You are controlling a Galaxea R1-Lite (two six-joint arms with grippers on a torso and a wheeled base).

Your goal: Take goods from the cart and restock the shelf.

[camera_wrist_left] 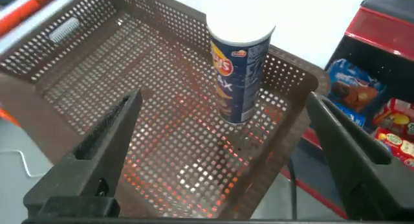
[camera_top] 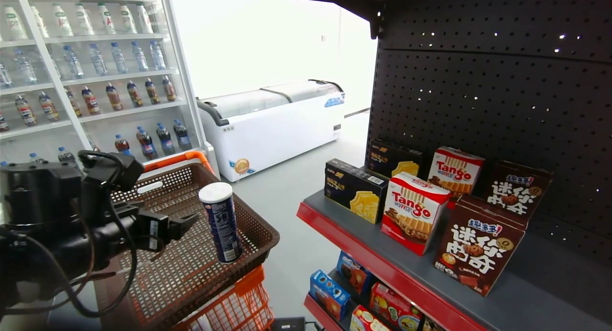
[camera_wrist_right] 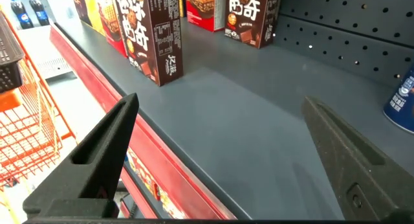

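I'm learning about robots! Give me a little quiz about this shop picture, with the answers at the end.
1. True or false: the chip can lies on its side in the brown cart basket.
2. Pick one. The left gripper is: A) open, not gripping the can; B) shut on the can; C) holding a bottle.
3. How many red-and-white wafer boxes stand on the grey shelf?
Key: 1) False, it stands upright. 2) A. 3) Two.
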